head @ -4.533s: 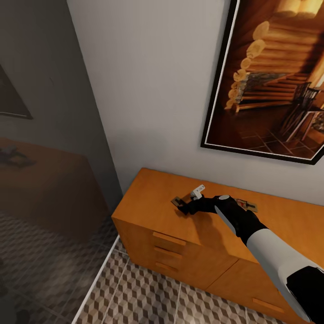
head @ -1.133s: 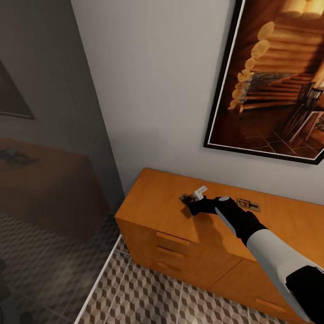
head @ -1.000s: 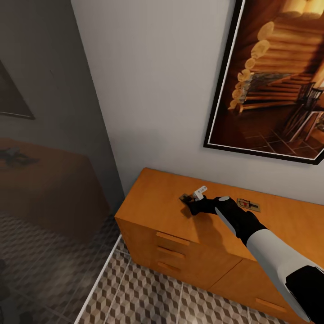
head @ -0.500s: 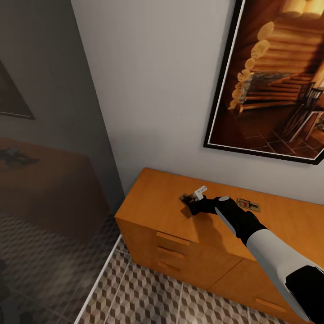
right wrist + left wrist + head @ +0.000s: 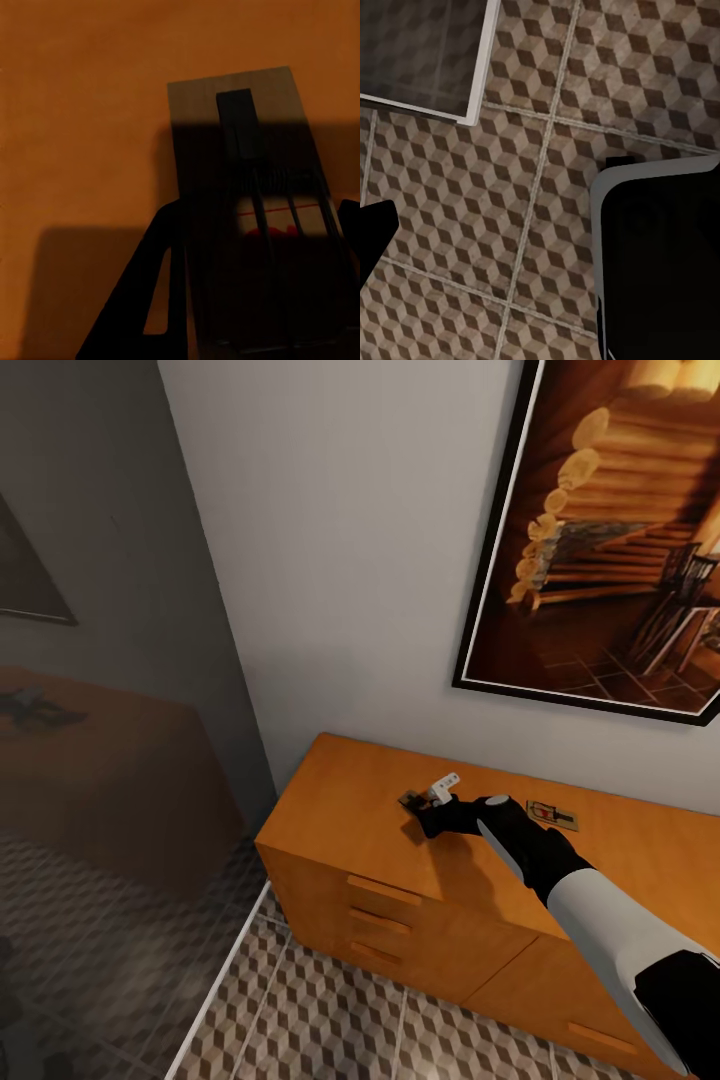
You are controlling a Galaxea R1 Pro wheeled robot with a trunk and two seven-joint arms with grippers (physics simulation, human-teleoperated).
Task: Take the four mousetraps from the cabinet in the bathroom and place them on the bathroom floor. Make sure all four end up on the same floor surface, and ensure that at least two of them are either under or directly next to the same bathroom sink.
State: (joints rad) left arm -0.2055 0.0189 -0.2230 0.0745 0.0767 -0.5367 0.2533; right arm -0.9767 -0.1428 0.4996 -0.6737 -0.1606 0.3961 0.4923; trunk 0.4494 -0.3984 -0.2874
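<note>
Mousetrap (image 5: 552,816) on cabinet (image 5: 340,800) behind right hand (image 5: 418,812), framed picture (image 5: 610,530) above.

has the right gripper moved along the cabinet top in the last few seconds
No. The camera shifted, but the right gripper keeps its spot on the cabinet, beside the mousetrap.

The cabinet (image 5: 350,800) top lay bare left of the mousetrap at the right gripper's fingertips, with another mousetrap (image 5: 552,815) just behind the forearm. The wall (image 5: 350,610) and framed picture (image 5: 610,530) closed off the rear, while tiled bathroom floor (image 5: 330,1020) in front stood open.
</note>
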